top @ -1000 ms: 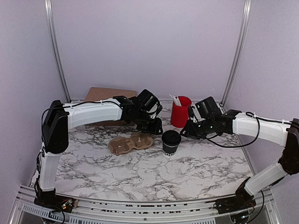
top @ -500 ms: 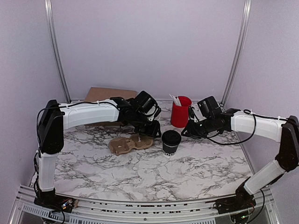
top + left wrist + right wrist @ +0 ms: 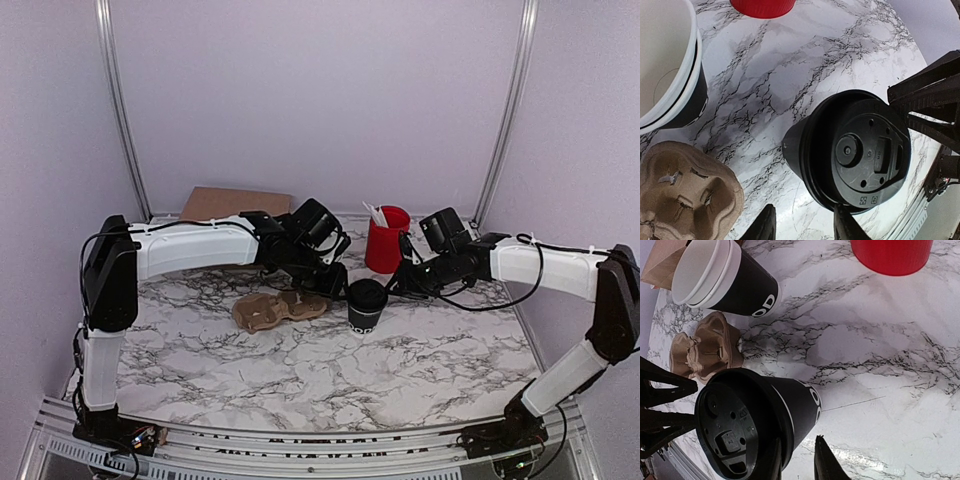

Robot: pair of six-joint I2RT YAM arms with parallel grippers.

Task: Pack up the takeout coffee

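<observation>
The takeout coffee, a black paper cup with white lettering and a black lid, stands upright on the marble table. My left gripper hovers just left of it and is open; in the left wrist view the takeout coffee lies just beyond the fingertips, and nothing is between them. My right gripper sits just right of the cup, its jaws a narrow gap apart and empty. In the right wrist view the takeout coffee is in front of that gripper, whose left finger overlaps its rim.
A brown pulp cup carrier lies left of the coffee. A red cup of utensils stands behind it. A stack of lidless black cups stands behind the carrier, and a brown paper bag lies at the back left.
Both grippers have edged closer to the lidded cup, the left one staying level. The cup and the carrier have not moved.
</observation>
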